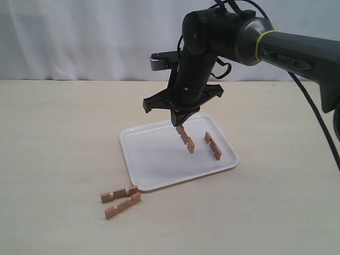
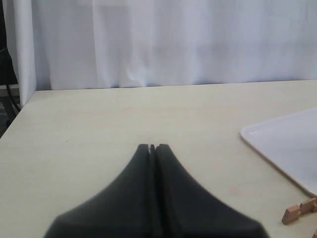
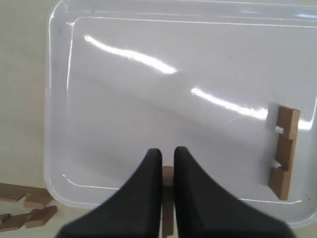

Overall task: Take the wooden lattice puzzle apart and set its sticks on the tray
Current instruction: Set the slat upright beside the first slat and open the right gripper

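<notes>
The lattice puzzle is apart into loose sticks. My right gripper (image 1: 180, 123) hangs over the white tray (image 1: 154, 175), shut on one notched stick (image 1: 186, 139) whose lower end slants down toward the tray floor. In the right wrist view that stick (image 3: 168, 208) shows between the black fingers (image 3: 148, 188). A second stick (image 1: 213, 145) lies on the tray's right side and also appears in the right wrist view (image 3: 285, 151). Two more sticks (image 1: 121, 201) lie on the table off the tray's front left corner. My left gripper (image 2: 152, 148) is shut and empty, raised over the bare table.
The light wooden table (image 1: 53, 149) runs out on all sides of the tray. A white curtain (image 1: 79, 37) closes the back. The right arm's cable (image 1: 319, 127) hangs at the right. The left wrist view catches the tray's corner (image 2: 282, 144) and stick ends (image 2: 297, 212).
</notes>
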Action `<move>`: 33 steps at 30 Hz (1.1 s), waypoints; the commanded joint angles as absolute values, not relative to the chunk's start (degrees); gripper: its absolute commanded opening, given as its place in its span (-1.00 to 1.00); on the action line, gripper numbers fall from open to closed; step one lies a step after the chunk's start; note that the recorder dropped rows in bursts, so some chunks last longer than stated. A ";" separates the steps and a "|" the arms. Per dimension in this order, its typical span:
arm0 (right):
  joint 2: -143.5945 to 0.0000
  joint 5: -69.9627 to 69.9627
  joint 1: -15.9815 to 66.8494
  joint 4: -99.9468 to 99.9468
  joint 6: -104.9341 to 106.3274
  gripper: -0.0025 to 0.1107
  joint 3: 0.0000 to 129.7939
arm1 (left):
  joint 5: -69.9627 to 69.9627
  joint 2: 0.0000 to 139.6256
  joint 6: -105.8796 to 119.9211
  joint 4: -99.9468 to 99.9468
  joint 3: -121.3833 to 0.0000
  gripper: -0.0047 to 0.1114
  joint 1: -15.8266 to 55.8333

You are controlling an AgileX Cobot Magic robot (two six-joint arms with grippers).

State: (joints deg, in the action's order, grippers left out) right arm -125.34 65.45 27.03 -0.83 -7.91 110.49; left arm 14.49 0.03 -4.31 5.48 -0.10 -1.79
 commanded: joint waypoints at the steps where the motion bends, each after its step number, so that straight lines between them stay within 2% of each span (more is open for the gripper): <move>1: -126.42 64.08 24.41 -0.70 -6.48 -0.88 110.53 | 13.88 0.00 -4.31 5.38 0.00 -0.92 -1.27; 16: -132.94 50.37 21.42 -0.61 -6.48 -0.88 110.53 | 13.88 0.00 -4.31 5.38 0.00 -0.92 -1.27; 33: -135.11 48.24 18.52 -1.25 -6.48 -0.88 110.53 | 13.88 0.00 -4.31 5.38 0.00 -0.92 -1.27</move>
